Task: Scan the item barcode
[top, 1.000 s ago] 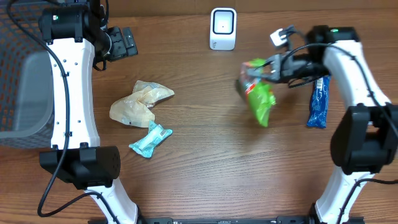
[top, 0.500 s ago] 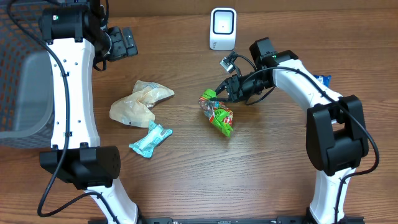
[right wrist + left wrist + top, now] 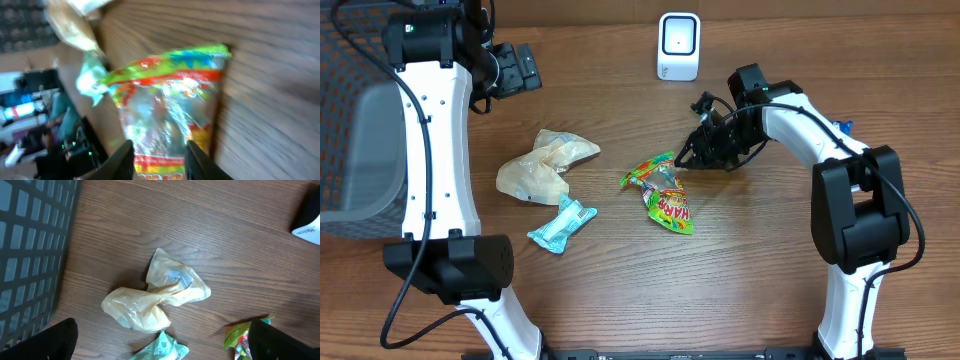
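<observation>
The item, a green and red candy bag (image 3: 665,195), lies flat on the wooden table near the centre. My right gripper (image 3: 690,156) hovers just off the bag's upper right corner. In the right wrist view its fingers (image 3: 126,157) stand apart, and the candy bag (image 3: 170,100) lies past them, free of both. The white scanner (image 3: 679,45) stands at the table's back edge. My left gripper (image 3: 517,67) is raised at the back left, wide open and holding nothing; its wrist view looks down on the table, with the candy bag (image 3: 240,335) at the bottom right.
A crumpled beige bag (image 3: 542,165) and a teal packet (image 3: 562,223) lie left of centre. A blue packet (image 3: 841,127) peeks out behind the right arm. A dark mesh basket (image 3: 360,130) stands at the left edge.
My right arm swung the candy bag from the right side to the table's centre, then its jaws parted and the bag dropped flat. The left arm stayed still.
</observation>
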Motion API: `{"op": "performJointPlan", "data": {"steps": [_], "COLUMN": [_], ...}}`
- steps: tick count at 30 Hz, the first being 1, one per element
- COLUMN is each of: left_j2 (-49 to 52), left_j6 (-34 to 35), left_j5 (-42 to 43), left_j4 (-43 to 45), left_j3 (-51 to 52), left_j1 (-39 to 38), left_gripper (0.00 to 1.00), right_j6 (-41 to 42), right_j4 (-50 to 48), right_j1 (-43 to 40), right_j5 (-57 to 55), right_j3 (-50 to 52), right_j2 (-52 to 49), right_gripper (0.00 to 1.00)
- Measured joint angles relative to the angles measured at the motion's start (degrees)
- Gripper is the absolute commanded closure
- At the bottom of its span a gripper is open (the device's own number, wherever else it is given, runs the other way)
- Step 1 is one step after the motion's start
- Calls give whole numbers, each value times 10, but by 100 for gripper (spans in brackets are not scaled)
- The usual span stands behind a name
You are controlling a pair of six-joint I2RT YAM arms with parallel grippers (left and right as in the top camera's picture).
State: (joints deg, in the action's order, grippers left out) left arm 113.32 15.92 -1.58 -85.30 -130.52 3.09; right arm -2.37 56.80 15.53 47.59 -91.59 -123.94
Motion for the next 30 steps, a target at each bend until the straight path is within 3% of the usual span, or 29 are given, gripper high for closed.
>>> {"op": "performJointPlan", "data": {"steps": [7, 16, 21, 30], "left_j2": [0, 0, 0, 0], "left_j6": [0, 0, 0, 0], "left_j5": [0, 0, 0, 0], "left_j4": [0, 0, 0, 0], "left_j3": [0, 0, 0, 0], "left_j1": [0, 0, 0, 0], "left_gripper": [0, 0, 0, 0], "right_j6": [3, 65, 73, 73], "right_j4": [88, 81, 41, 32], "right_j1": [62, 264, 312, 349], "right_j5": [-144, -426, -555, -649], "right_j3": [-42, -45, -11, 22], "right_j2": [41, 89, 88, 73], "right_gripper": [49, 37, 39, 41]}}
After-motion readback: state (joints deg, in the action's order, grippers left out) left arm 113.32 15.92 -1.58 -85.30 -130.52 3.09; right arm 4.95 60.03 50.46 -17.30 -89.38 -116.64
